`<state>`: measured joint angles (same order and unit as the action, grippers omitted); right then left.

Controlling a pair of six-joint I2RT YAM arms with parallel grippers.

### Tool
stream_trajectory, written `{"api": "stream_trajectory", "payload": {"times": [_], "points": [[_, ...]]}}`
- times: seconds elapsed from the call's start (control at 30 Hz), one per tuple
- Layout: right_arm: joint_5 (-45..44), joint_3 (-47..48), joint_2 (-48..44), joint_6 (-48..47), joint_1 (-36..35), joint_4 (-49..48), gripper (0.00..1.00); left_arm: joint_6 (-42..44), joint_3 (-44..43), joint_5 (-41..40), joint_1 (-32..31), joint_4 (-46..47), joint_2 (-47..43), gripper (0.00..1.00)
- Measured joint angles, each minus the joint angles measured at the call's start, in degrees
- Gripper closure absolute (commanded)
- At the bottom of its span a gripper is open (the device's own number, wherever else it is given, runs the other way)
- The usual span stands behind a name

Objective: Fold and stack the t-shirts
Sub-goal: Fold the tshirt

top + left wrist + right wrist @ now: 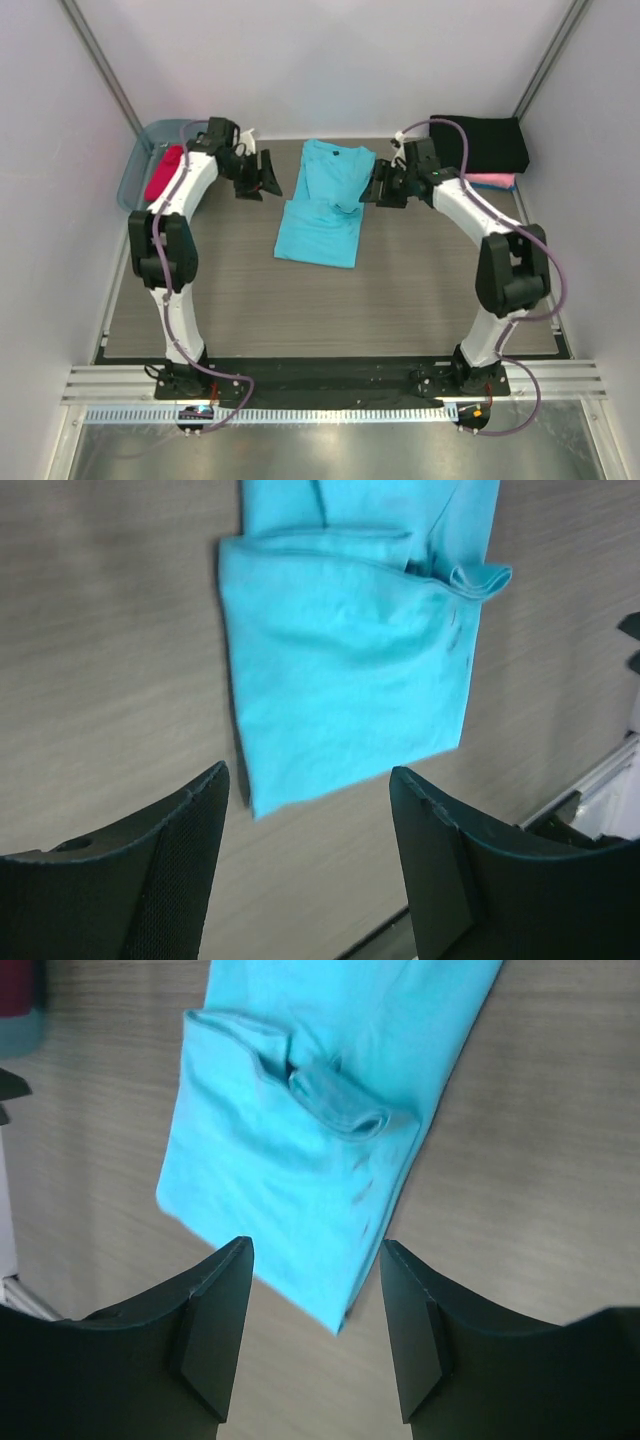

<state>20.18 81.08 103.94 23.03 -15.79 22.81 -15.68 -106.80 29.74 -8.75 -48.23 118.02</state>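
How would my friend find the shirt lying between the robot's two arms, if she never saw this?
Look at the middle of the grey wood-grain table, between the left gripper and the right gripper. The turquoise t-shirt lies there flat, partly folded. It is the only blue-green one: the black t-shirt and pink t-shirt are stacked back right, the red t-shirt sits in the tub at left.

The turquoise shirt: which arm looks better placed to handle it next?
Probably the right arm. The right end effector, open, is at the edge of the turquoise shirt, and the black shirt lies on that same side. The left end effector, also open, hangs apart from the cloth.
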Motion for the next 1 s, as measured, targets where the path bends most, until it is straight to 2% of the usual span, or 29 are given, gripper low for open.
{"api": "stream_trajectory", "payload": {"times": [0.17, 0.4, 0.67, 1.0], "points": [[0.4, -9.6, -10.2, 2.0, -0.7, 1.2, 0.4, -1.7, 14.8, 2.9, 4.5, -1.8, -7.7, 0.35], [3.2, -23.1, -8.9, 7.6, -3.5, 1.3, 0.45, -7.1, 27.9, 6.9, 5.7, -1.6, -7.3, 0.4], [5.5, -25.2, -5.3, 12.4, -3.6, -1.9, 0.5, -11.4, 30.2, 8.6, 5.3, 2.7, -5.9, 0.48], [6.9, -25.1, -1.7, 16.7, -4.5, -6.0, 0.53, -12.4, 28.1, 8.3, 1.3, 4.2, -0.3, 0.5]]}}
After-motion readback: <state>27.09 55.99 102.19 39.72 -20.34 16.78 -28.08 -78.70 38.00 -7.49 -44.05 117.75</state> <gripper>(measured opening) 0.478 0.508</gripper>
